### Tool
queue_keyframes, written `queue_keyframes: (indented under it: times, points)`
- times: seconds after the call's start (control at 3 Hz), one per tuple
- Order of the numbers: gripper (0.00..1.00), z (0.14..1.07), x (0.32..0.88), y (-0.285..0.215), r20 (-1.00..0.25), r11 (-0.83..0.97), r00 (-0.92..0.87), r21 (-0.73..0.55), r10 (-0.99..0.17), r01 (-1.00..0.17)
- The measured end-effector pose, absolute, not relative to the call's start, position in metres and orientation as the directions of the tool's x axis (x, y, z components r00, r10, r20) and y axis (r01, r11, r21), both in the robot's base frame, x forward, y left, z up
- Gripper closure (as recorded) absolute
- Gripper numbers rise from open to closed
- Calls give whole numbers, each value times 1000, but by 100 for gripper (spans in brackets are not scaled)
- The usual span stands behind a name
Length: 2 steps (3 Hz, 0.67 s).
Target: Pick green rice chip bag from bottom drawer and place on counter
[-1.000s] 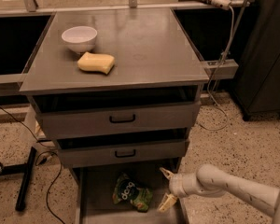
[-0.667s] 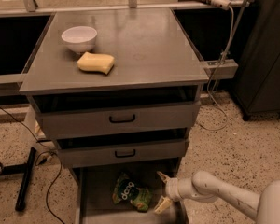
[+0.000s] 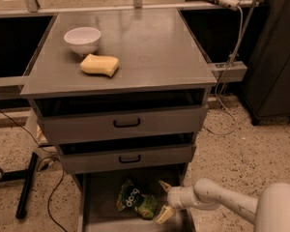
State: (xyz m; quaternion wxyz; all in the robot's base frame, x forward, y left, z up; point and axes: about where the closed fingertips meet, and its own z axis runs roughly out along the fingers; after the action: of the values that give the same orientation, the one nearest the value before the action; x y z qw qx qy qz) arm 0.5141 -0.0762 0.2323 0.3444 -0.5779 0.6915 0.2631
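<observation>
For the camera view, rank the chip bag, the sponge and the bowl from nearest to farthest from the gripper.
1. green rice chip bag, in the bottom drawer, right beside the gripper, jaws open.
2. yellow sponge, up on the counter.
3. white bowl, behind the sponge, farther back.

The table (image 3: 150,47) is smooth grey metal with a dull sheen. On it sit a white bowl (image 3: 82,39) and a pale yellow sponge (image 3: 100,65). Below the table, two grey drawers carry black handles (image 3: 126,123). Lowest under the table, the bottom drawer (image 3: 101,211) is dark grey and holds the green rice chip bag (image 3: 134,200), green with a dark round logo and white lettering. Just beside the bag, low under the table's right side, the pincer (image 3: 163,200) spreads cream-tan fingers from a white arm (image 3: 222,199). The floor (image 3: 251,149) is speckled beige.
</observation>
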Motion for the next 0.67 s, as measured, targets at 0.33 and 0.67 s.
queue_keyframes:
  times: [0.33,0.67]
  points:
    - [0,199,516,-52,-793,174,-105,-1,-600,-985]
    - [0,172,519,-31,-797,160,-99,3,-596,-987]
